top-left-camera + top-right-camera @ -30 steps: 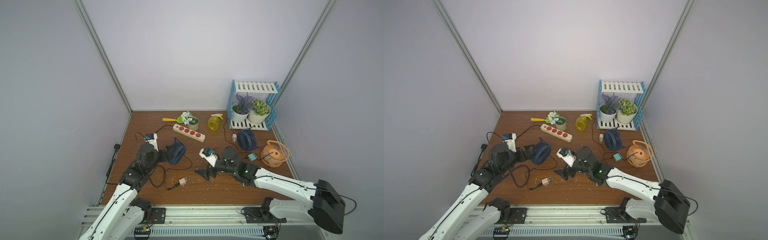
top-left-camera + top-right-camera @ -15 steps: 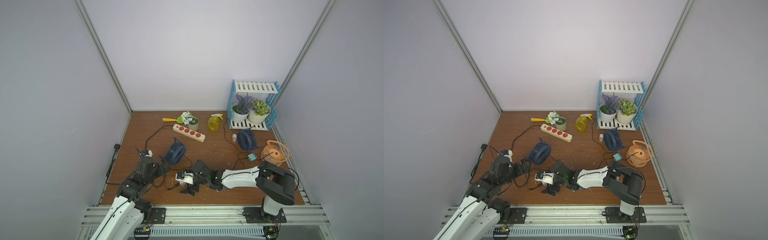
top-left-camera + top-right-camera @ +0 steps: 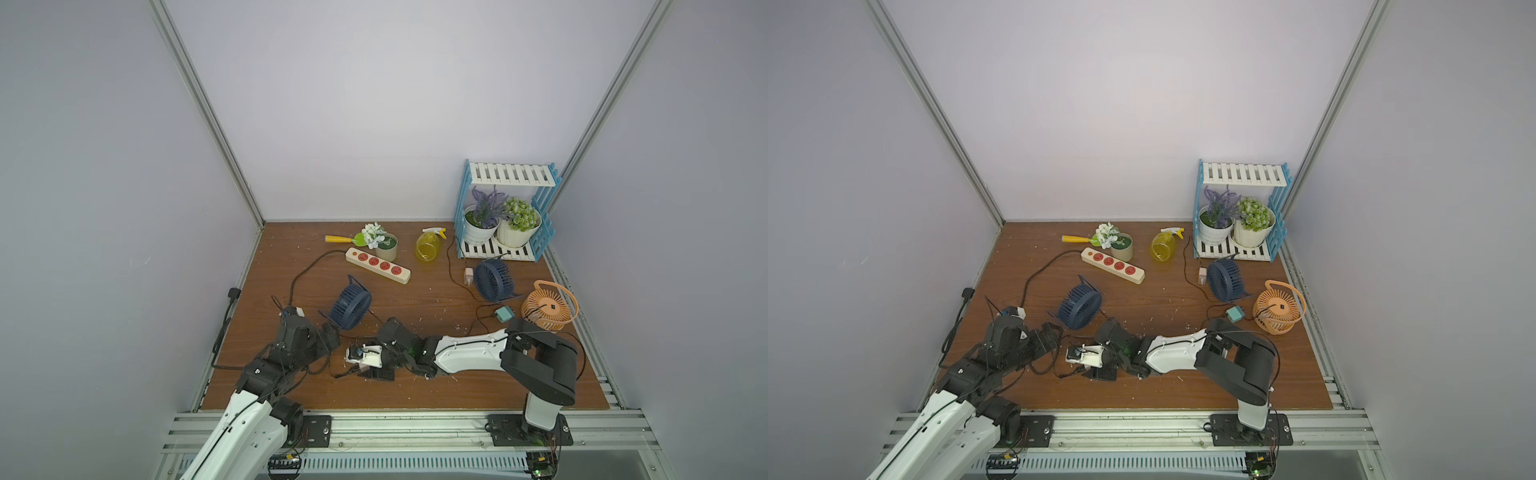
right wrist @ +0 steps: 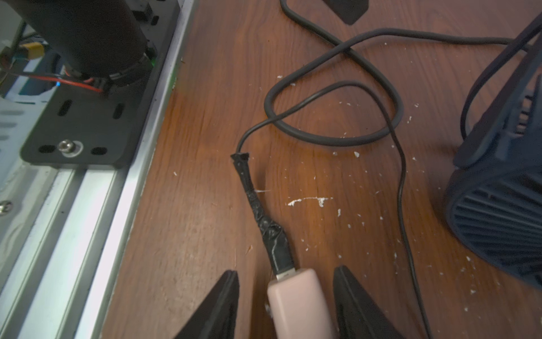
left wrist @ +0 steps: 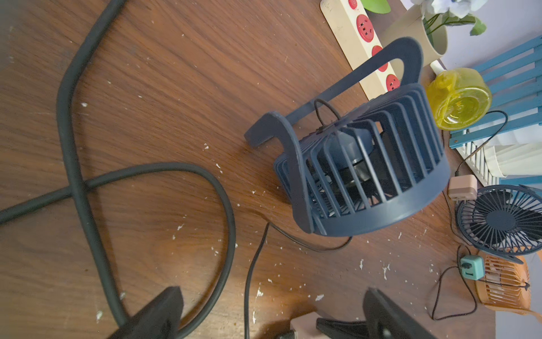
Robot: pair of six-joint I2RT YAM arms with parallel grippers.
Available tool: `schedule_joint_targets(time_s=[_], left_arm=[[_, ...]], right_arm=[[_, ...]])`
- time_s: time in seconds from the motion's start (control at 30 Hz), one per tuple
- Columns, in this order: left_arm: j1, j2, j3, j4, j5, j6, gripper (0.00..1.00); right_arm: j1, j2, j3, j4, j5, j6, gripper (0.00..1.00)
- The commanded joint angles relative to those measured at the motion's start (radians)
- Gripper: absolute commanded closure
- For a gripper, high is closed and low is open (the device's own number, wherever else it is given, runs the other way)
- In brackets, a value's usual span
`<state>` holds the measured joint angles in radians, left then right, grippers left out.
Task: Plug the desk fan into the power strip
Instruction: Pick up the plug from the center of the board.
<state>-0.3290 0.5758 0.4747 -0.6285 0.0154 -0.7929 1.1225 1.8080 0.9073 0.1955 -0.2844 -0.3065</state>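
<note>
Pink plug sits between the right jaws at the front of the desk; power strip far back.

Right jaws part-spread, one finger on each side of the plug, a gap showing on both sides; no grip seen. Left jaws wide, low over the desk, holding nothing; a thin black cord runs between them and a thick black cord loops alongside. Dark blue desk fan stands mid-desk, just beyond both arms. Power strip lies flat and angled near the back wall, just beside a cream flower pot, well apart from plug and arms.
</note>
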Motion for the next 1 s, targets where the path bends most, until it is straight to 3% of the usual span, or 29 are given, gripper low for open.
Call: schedule_joint_targets(time_s=[0.0,0.27,0.43,0.67,0.83,0.9,0.97], left_arm=[[-0.007,0.001,0.005,-0.02,0.008,-0.004,0.01],[-0.007,0.023,0.007,0.035,0.074,0.02,0.01],[-0.007,0.0,0.031,0.099,0.126,0.062,0.01],[-0.007,-0.093,0.015,0.376,0.222,0.106,0.01],[-0.015,-0.065,-0.05,0.736,0.365,0.016,0.01],[-0.036,-0.016,-0.061,0.855,0.415,-0.018,0.01],[-0.077,0.038,-0.053,0.927,0.445,-0.025,0.01]], right_arm=[[0.001,0.018,-0.003,-0.057,0.02,-0.02,0.52],[0.001,0.003,-0.009,-0.05,0.035,-0.002,0.69],[-0.032,-0.101,-0.081,0.102,0.042,0.141,0.78],[-0.196,-0.238,-0.24,0.582,0.008,0.631,0.79],[-0.336,-0.124,-0.273,1.146,-0.087,1.105,0.79],[-0.36,-0.071,-0.223,1.213,-0.107,1.281,0.81],[-0.358,-0.057,-0.175,1.214,-0.152,1.327,0.83]])
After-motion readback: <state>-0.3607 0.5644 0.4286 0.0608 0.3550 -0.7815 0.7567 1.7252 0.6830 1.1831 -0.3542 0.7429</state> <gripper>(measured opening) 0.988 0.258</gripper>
